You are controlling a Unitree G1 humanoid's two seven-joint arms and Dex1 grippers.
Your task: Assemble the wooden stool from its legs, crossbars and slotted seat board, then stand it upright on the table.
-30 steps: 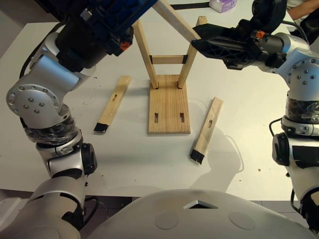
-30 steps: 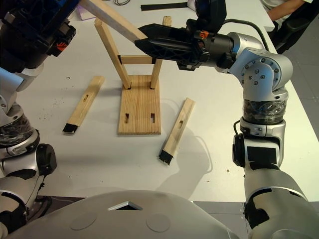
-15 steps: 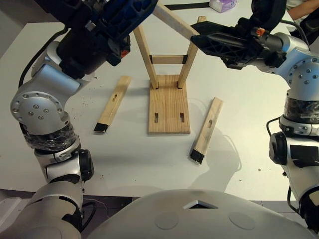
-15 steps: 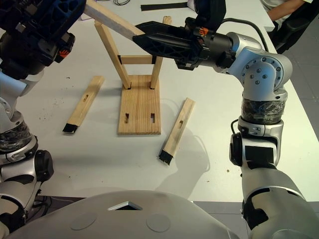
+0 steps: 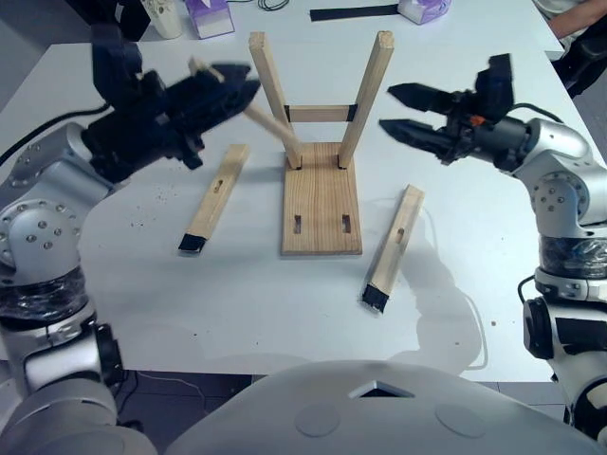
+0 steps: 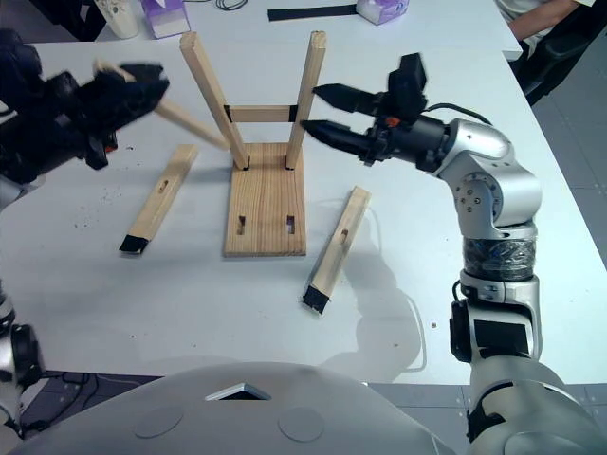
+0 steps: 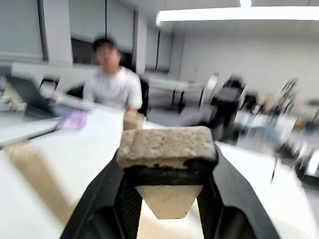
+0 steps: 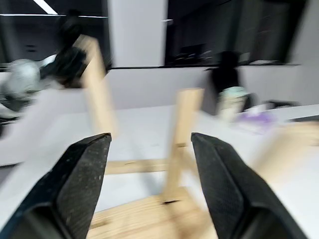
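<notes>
On the white table (image 5: 247,284), middle: the seat board (image 5: 321,204) lies flat, long side running away from the robot.
Far end of the board: two legs stand in its slots, the left leg (image 5: 275,100) and the right leg (image 5: 368,95), leaning apart a little toward the top.
Crossbar (image 5: 321,114): level between the two standing legs, about halfway up, joined to both.
Near end of the board: two small slots show in the wood.
Loose piece on the left (image 5: 217,196): flat on the table beside the board but apart from it, slotted, with a black near end.
Loose piece on the right (image 5: 395,244): flat on the other side of the board, also slotted and black at its near end, angled slightly.
Left gripper (image 5: 223,95): up in the air to the left of the standing legs, clenched on a wooden stick (image 5: 261,120).
Wooden stick: slopes down toward the left leg; it is blurred, so I cannot tell whether the two touch.
Right gripper (image 5: 387,106): in the air just right of the right leg, fingers spread, nothing between them.
Far edge of the table: a purple box (image 5: 211,14) and a black strip (image 5: 353,12).
</notes>
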